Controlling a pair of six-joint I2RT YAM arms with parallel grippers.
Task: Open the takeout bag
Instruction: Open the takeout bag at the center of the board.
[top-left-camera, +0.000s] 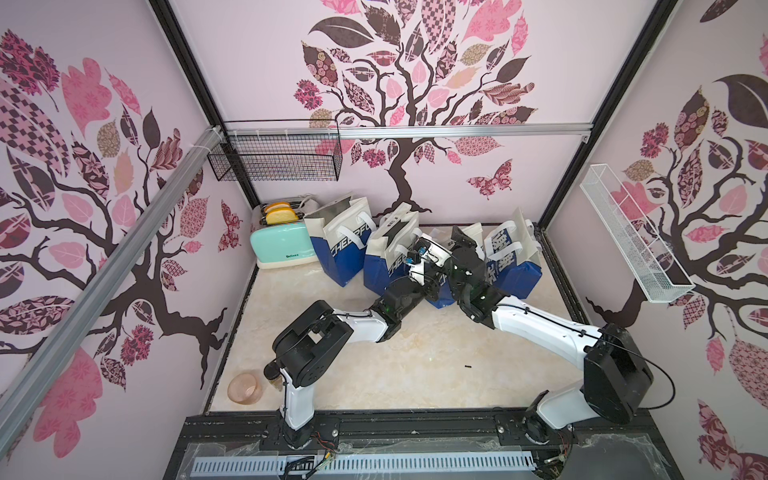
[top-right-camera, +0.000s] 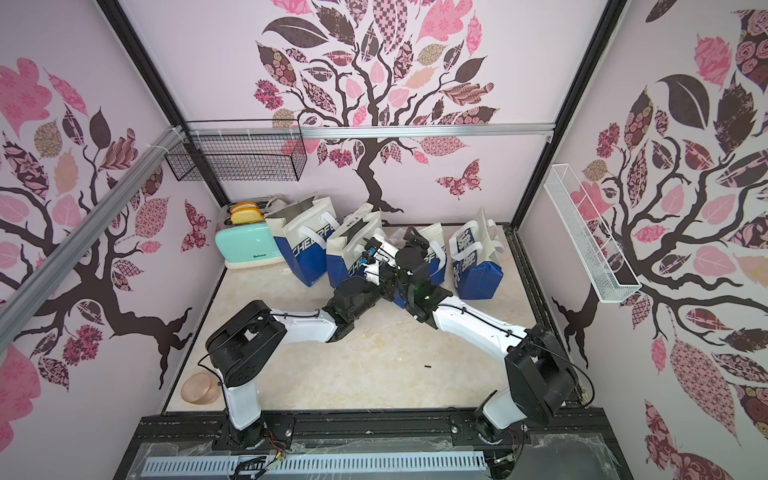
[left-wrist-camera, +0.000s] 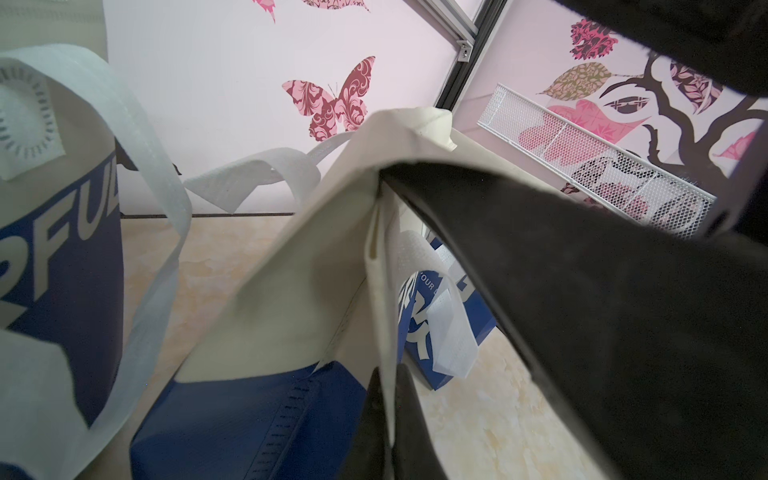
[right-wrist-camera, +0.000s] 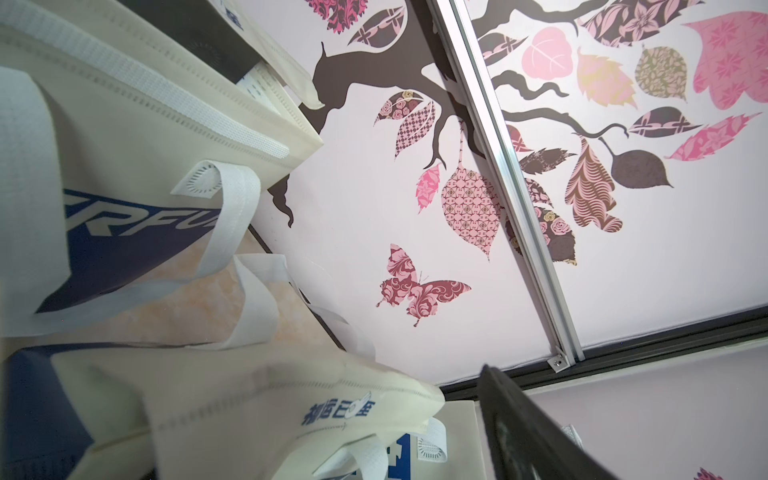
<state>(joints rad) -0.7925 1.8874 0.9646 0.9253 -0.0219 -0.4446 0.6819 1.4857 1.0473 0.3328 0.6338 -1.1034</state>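
The takeout bag, cream above and blue below, stands third in a row of bags at the back of the table, partly hidden behind both arms. My left gripper is shut on the bag's cream top edge; in both top views it sits at the bag's left side. My right gripper hovers just right of it, over the bag's mouth, and is open. In the right wrist view only one dark finger shows, apart from the bag's printed lip.
Other bags stand at left, next to it and at right. A mint toaster with bread sits back left. A black wire basket and a white mesh rack hang on the walls. A pink bowl lies front left.
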